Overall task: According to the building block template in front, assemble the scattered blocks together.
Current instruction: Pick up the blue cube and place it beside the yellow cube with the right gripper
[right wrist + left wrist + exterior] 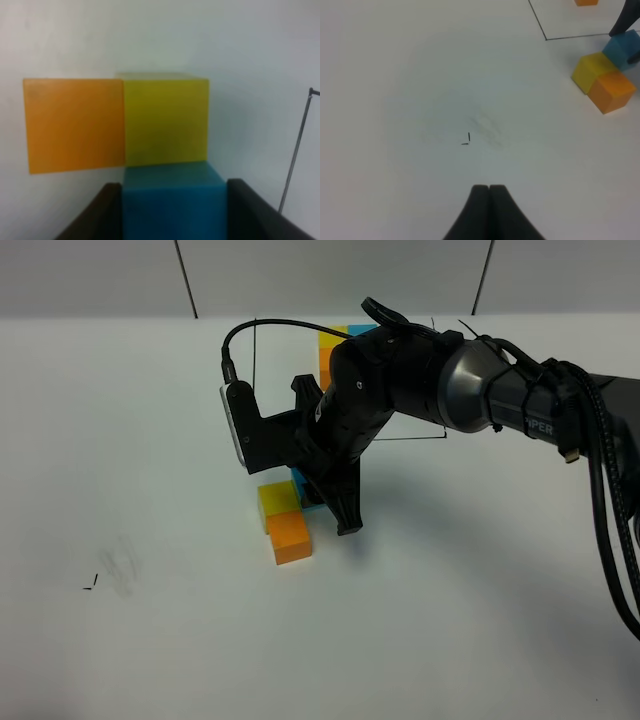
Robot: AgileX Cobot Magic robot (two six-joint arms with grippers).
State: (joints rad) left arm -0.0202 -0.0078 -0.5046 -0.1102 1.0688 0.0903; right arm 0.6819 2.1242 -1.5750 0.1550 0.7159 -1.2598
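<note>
Blue is the colour between the jaws: the right gripper (172,210) has a finger on each side of the light blue cube (172,207), apparently clamping it, with the cube still a little above the white table (150,440), beside the yellow cube (165,122). The orange cube (75,125) touches the yellow one on its near side, so the three scattered blocks almost form an L near the middle of the table. The building block template (335,340) sits farther back, mostly hidden behind the right arm; only its yellow, blue and orange tops and part of the black frame show.

The step in hand looks like seating the blue cube. To do it well, I would keep its face flush with the yellow one, leave no gap, and let go straight upward without twisting, since a sideways drag could knock the trio askew.

The left gripper (489,192) is closed on nothing, hovering over bare table to the left, well apart from the blocks.
</note>
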